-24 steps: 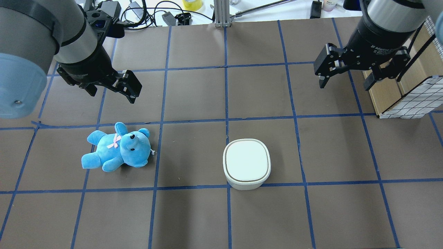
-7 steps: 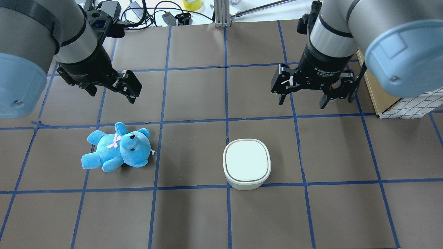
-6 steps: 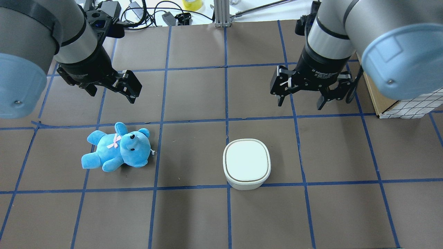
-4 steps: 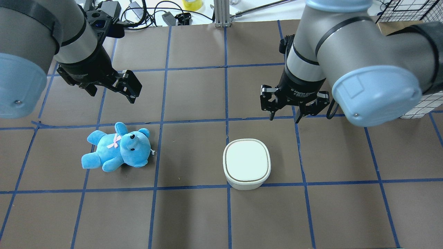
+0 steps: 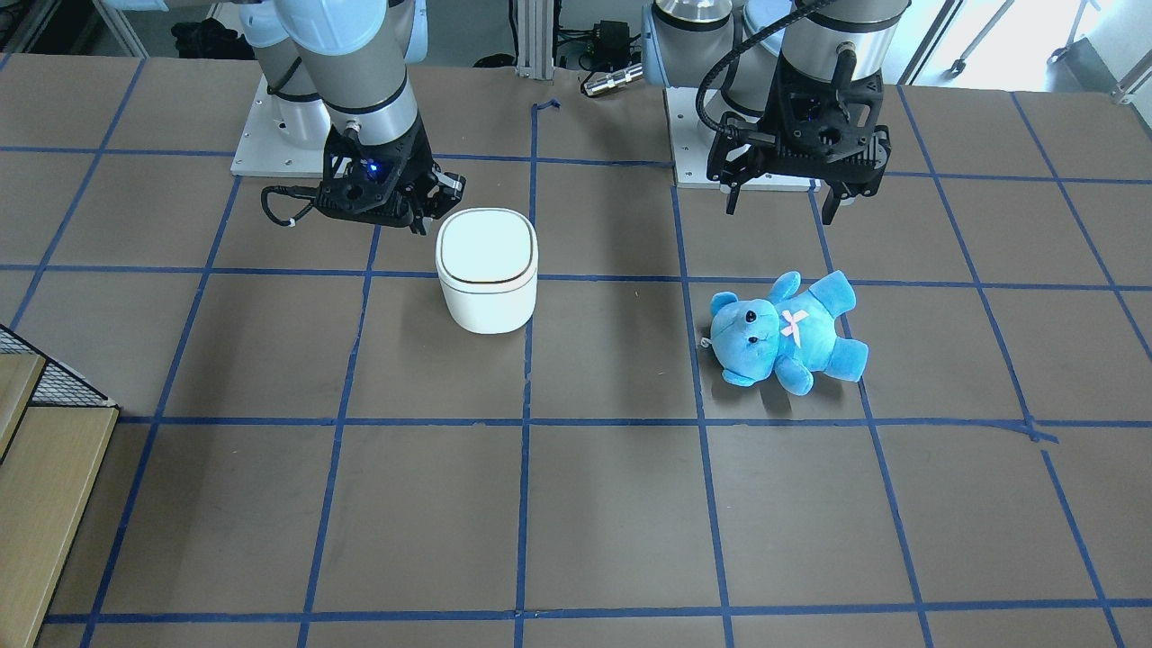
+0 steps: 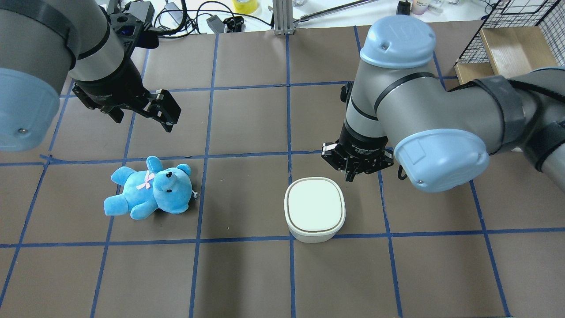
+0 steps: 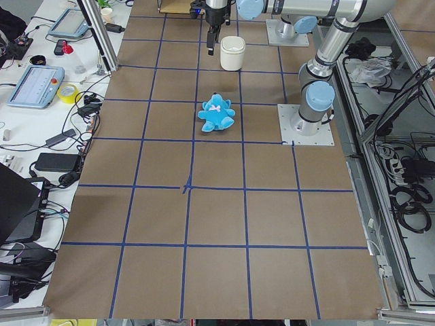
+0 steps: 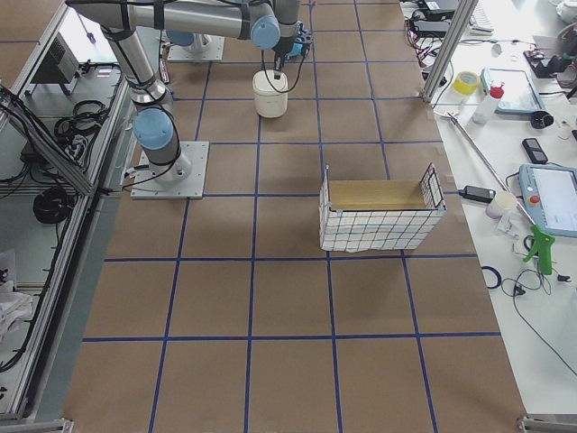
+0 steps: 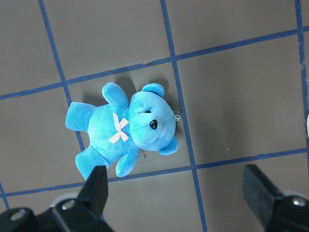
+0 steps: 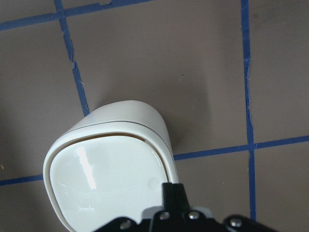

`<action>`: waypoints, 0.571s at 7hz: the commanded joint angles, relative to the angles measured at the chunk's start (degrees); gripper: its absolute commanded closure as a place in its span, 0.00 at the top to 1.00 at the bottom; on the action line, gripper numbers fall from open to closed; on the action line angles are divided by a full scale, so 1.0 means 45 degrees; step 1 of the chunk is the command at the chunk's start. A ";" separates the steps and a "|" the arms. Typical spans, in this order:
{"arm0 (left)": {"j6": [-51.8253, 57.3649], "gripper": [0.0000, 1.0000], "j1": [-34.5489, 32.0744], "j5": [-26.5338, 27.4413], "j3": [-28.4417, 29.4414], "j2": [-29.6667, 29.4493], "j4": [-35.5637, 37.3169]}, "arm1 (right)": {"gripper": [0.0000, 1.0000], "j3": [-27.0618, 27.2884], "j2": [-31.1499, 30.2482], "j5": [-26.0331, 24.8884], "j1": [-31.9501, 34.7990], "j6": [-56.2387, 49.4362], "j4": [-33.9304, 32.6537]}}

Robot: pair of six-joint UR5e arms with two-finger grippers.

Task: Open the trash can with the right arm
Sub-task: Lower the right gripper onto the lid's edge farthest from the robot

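Observation:
The white trash can stands on the brown table with its lid down; it also shows in the front view and the right wrist view. My right gripper, with its blue light in the front view, is shut and empty. It sits just above the can's far right corner, fingertips at the lid's edge. My left gripper is open and empty, hovering beyond the blue teddy bear.
The teddy bear lies on its back left of the can, below my left gripper. A wire-mesh basket with a cardboard box stands at the far right. Cables and tools lie past the table's far edge.
My right arm has swung in from the far right toward the trash can and come down at its far right corner, and its gripper has gone from open to shut. The left arm has not moved.

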 commanded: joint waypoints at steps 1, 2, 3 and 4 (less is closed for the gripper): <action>0.0000 1.00 0.0000 0.0000 0.0000 0.0000 0.0000 | 0.05 0.0079 0.0457 0.0012 0.0328 0.0019 -0.0029; 0.0000 1.00 0.0000 0.0000 0.0000 0.0000 0.0000 | 0.05 0.0369 0.0478 0.0012 0.0329 0.0000 -0.0029; 0.0000 1.00 0.0000 0.0000 0.0000 0.0000 0.0000 | 0.05 0.0566 0.0478 0.0031 0.0329 -0.0020 -0.0068; 0.0000 1.00 0.0000 0.0000 0.0000 0.0000 0.0000 | 0.05 0.0626 0.0478 0.0032 0.0329 -0.0020 -0.0068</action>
